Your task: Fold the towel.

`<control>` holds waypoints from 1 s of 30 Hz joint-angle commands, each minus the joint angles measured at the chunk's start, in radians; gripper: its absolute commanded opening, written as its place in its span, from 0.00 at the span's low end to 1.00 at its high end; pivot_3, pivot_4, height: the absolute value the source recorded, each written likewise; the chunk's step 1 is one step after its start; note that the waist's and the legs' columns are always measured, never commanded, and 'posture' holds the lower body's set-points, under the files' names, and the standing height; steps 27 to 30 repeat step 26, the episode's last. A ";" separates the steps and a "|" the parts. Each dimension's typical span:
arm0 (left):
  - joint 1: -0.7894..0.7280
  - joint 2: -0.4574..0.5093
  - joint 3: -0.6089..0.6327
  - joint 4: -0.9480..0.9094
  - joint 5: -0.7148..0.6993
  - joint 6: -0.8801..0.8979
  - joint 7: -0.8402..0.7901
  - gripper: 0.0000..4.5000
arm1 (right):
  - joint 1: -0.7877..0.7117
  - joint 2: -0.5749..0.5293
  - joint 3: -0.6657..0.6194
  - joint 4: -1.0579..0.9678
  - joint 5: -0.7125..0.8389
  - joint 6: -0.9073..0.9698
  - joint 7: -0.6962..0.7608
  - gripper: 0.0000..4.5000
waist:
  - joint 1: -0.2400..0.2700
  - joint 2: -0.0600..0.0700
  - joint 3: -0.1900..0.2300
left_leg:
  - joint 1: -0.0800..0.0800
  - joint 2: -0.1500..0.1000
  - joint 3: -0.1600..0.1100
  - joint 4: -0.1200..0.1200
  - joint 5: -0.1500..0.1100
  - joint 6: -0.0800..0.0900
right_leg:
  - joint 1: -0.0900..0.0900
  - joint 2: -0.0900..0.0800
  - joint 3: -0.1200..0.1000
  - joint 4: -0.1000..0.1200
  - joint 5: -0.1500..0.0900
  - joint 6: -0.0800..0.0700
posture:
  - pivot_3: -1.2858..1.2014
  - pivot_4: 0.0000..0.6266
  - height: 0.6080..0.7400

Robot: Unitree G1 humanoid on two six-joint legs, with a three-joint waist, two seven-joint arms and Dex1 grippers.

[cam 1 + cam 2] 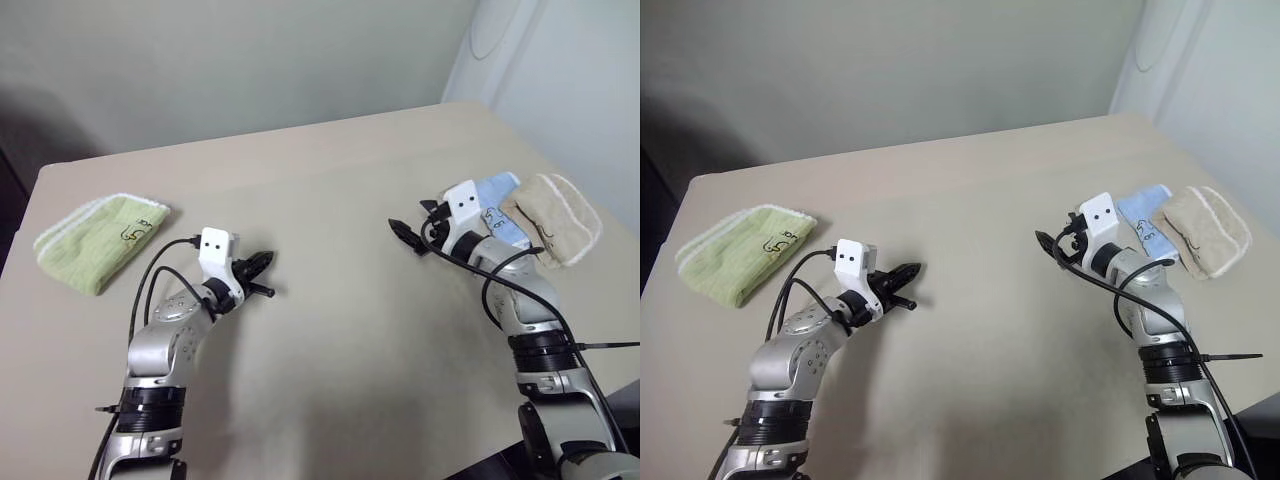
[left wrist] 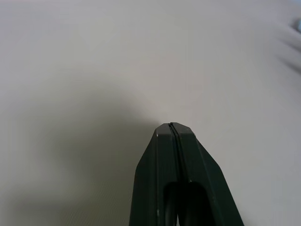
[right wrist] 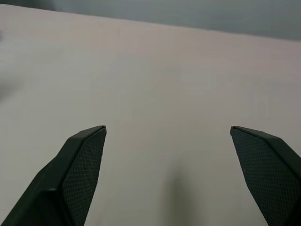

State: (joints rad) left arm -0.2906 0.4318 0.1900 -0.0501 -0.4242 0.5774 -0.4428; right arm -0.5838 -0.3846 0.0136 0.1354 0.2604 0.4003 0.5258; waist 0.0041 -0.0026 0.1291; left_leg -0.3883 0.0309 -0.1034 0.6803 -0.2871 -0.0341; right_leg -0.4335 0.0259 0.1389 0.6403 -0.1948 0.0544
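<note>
Head views, from my remote station: I see a broad beige table (image 1: 330, 200) with three folded towels on it and both arms raised over its bare middle. The towel (image 1: 1206, 230) of the task, tan terry with a white stitched border, lies folded at the table's right edge, on the robot's right. Just beside it, touching its left side, lies a light blue folded towel (image 1: 1145, 220), partly hidden behind the right wrist. A green folded towel (image 1: 100, 238) with a white edge rests well apart from them, near the table's left edge. The left gripper (image 1: 262, 275) hangs above the bare tabletop, right of the green towel and clear of it; I see its two black fingers pressed flat against each other with nothing between them, which the left wrist view confirms (image 2: 173, 136). The right gripper (image 1: 408, 233) sits over the table just left of the blue towel, pointing toward the table's centre. In the right wrist view its fingers (image 3: 89, 155) stand spread wide apart with only plain tabletop showing between them, so I read that hand as empty. Neither gripper touches any towel. A pale wall (image 1: 250, 60) rises behind the table's far edge.
</note>
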 commanded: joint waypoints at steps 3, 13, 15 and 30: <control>0.006 0.095 0.259 0.025 -0.010 -0.064 0.093 0.00 | -0.025 0.027 -0.003 0.012 -0.018 -0.048 0.006 0.99 | -0.011 0.000 0.000 | 0.002 0.001 0.000 0.000 0.000 0.000 | 0.000 0.002 0.000 0.003 0.000 -0.002 | 0.52 0.24 1.00; 0.097 0.156 0.331 -0.003 -0.015 -0.068 0.096 0.00 | -0.059 0.059 -0.006 0.112 -0.038 -0.100 0.020 0.99 | -0.006 -0.001 0.000 | 0.004 0.001 -0.001 -0.002 0.000 -0.001 | -0.001 0.000 0.000 0.003 -0.002 -0.007 | 0.52 0.24 1.00; 0.106 0.136 0.309 -0.020 -0.009 -0.068 0.105 0.00 | -0.067 0.071 0.001 0.133 -0.045 -0.111 0.014 0.99 | -0.006 -0.001 0.000 | 0.004 0.001 -0.001 -0.002 0.000 -0.001 | 0.000 0.000 0.000 0.003 -0.002 -0.009 | 0.52 0.24 1.00; 0.139 0.076 0.242 -0.141 -0.019 0.000 0.128 0.00 | -0.018 0.090 0.002 0.080 -0.040 -0.088 0.023 0.99 | -0.012 -0.001 -0.001 | 0.004 0.002 -0.001 -0.003 -0.001 -0.003 | -0.002 0.000 -0.001 0.004 -0.002 -0.009 | 0.52 0.24 1.00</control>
